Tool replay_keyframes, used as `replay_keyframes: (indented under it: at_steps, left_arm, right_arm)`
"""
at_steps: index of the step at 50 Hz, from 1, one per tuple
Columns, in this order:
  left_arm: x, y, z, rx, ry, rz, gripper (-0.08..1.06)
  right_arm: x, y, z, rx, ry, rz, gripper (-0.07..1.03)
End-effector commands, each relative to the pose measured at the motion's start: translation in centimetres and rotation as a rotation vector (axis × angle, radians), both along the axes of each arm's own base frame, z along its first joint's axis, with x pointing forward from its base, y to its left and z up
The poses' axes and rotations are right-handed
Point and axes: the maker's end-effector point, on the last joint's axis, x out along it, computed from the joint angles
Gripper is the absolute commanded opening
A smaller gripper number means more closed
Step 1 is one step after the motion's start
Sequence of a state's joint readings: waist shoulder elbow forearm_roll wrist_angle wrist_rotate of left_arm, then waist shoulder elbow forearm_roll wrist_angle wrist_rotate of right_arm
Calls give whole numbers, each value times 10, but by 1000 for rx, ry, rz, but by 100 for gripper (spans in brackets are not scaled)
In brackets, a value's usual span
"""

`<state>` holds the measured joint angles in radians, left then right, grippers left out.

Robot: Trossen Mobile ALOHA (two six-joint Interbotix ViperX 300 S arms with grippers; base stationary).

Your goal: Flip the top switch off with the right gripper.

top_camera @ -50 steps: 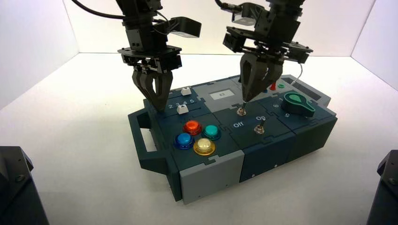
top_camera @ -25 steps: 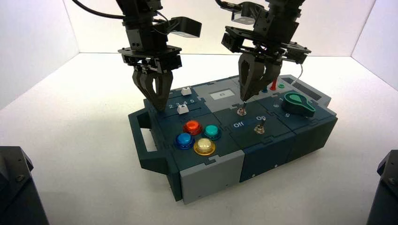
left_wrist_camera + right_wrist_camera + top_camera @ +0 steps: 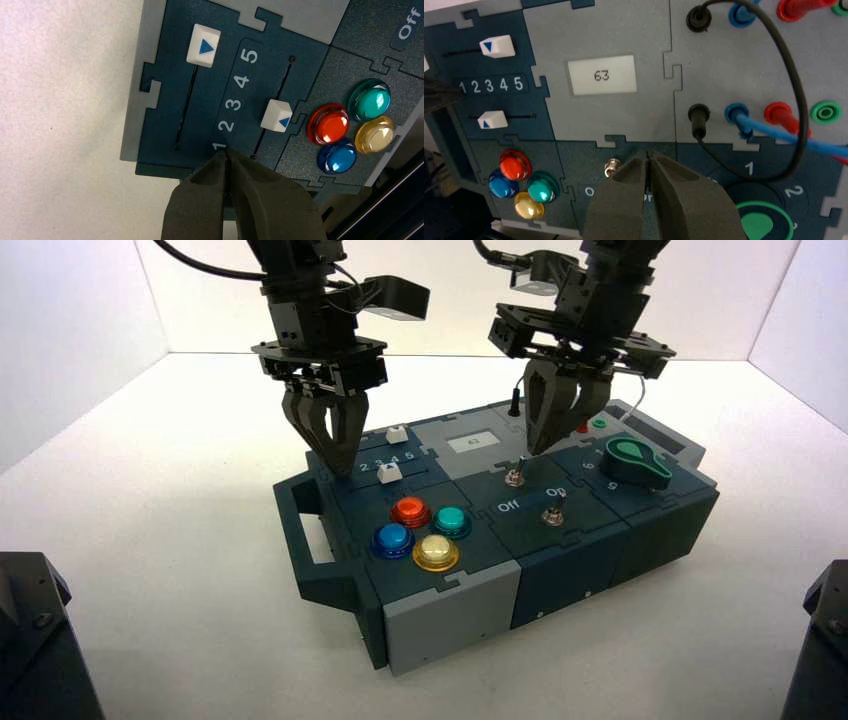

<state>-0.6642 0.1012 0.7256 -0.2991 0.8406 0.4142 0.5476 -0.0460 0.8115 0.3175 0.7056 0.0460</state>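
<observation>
The right gripper [image 3: 548, 448] hung above the box [image 3: 450, 610], its two dark fingers pressed together with no gap between the tips and nothing held. Its tips stood just above and slightly to the right of the top switch [image 3: 514, 476], clear of the thin lever. In the right wrist view the closed fingers [image 3: 694, 200] covered most of the switch panel, and only the silver base of the top switch [image 3: 612, 166] showed just beside the left finger.

The top switch sat on the dark panel near the middle of the box, just on the near side of the white display window [image 3: 473, 442], which read "63" in the right wrist view. The second toggle [image 3: 551, 512] stood nearer the front edge, to the right of the "Off" print. How the top lever leaned could not be told.

The left gripper [image 3: 338, 468] was also closed and empty, poised over the far left part of the box by the sliders. In the left wrist view its tips [image 3: 226, 156] met at the "1" end of the printed scale, between the two slider tracks; one white slider cap [image 3: 203, 45] sat toward the "5" end and the other [image 3: 276, 115] about level with the "2" and "3".

Four domed buttons, red [image 3: 410, 510], teal [image 3: 451, 521], blue [image 3: 392, 539] and yellow [image 3: 435, 553], clustered on the near left of the box. A green knob [image 3: 634, 462] sat on the right. The box rested on a white worktop [image 3: 150, 540].
</observation>
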Motion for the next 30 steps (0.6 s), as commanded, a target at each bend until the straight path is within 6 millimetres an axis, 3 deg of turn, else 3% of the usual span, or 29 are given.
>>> replay_keyframes:
  at_steps: [1, 30]
  left_arm:
    - [-8, 2, -6, 15, 14, -21, -3]
    - [-7, 1, -6, 14, 13, -21, -3]
  right_arm:
    - [0, 5, 11, 29, -24, -4, -2]
    - [-12, 11, 12, 47, 3, 3, -2]
